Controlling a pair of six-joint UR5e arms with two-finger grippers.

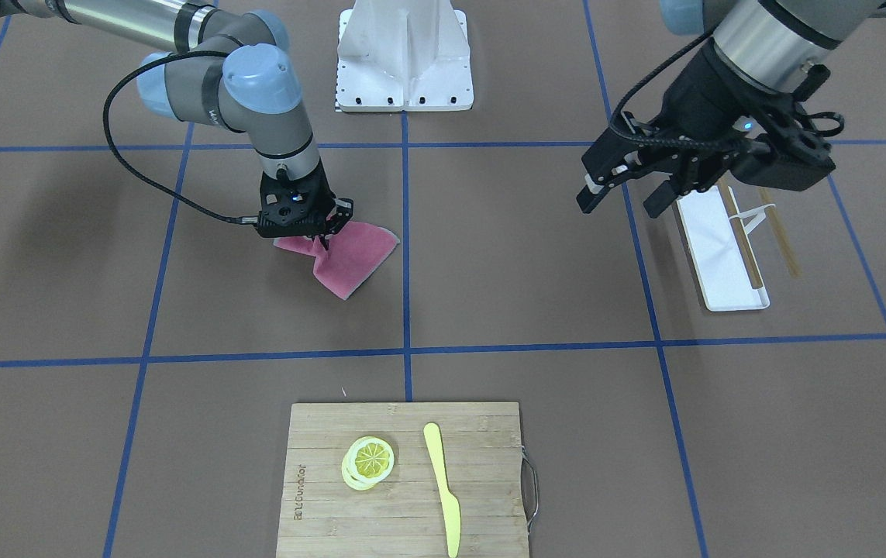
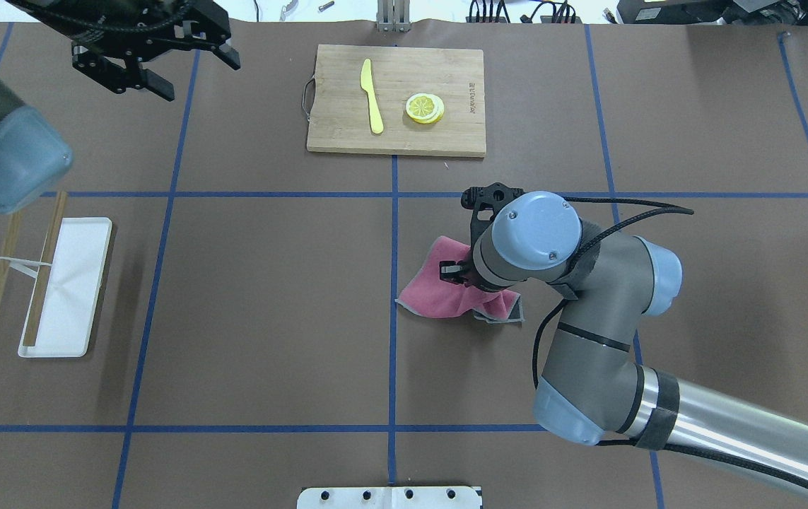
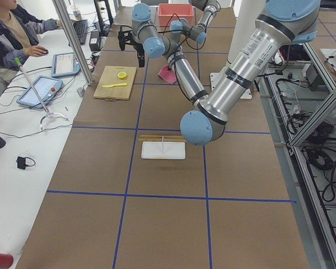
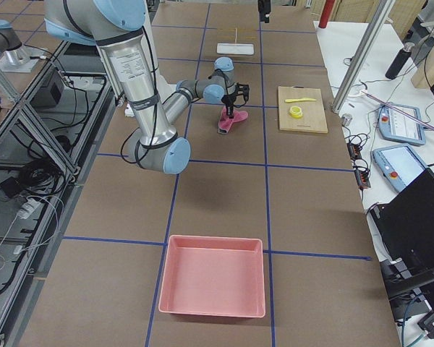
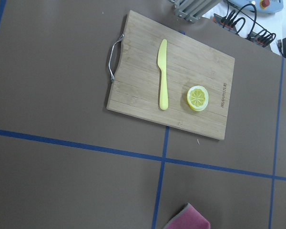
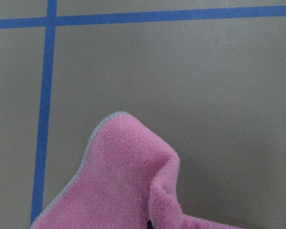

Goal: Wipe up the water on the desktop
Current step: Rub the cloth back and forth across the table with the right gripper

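pink cloth [image 1: 357, 260] is clamped, bunched, in the right end effector [image 1: 324, 235], its loose part lying on the brown tabletop [image 1: 528, 256] beside the centre tape line [image 1: 405, 232], evidently held low for wiping. left end effector [image 1: 622, 200] hangs spread, empty, clear of the work.

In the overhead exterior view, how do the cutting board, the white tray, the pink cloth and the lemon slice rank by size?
1. cutting board
2. white tray and pink cloth: about alike; the right arm hides part of the cloth, so unranked
3. lemon slice
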